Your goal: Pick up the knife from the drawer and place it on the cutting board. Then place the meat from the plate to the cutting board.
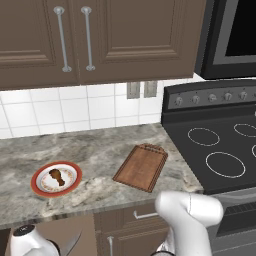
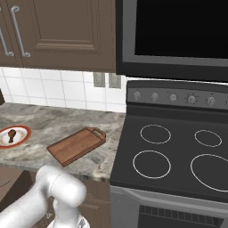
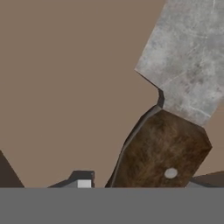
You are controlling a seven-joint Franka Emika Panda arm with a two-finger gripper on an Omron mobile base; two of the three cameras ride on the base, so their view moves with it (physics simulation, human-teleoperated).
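You had the grey-bladed, brown-handled knife (image 3: 175, 127) close under the gripper (image 3: 131, 186), over the light-wood drawer (image 3: 65, 87); I couldn't tell its grip. Stiff, slippery steel: hold the handle.

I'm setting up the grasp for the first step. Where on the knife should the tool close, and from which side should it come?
On the wooden handle, not the blade. In the hand view the knife lies flat on the light drawer floor, so coming straight down from above, pads across the handle's narrow width, looks best. The handle is thick and blunt; the blade is thin and offers little to pinch.
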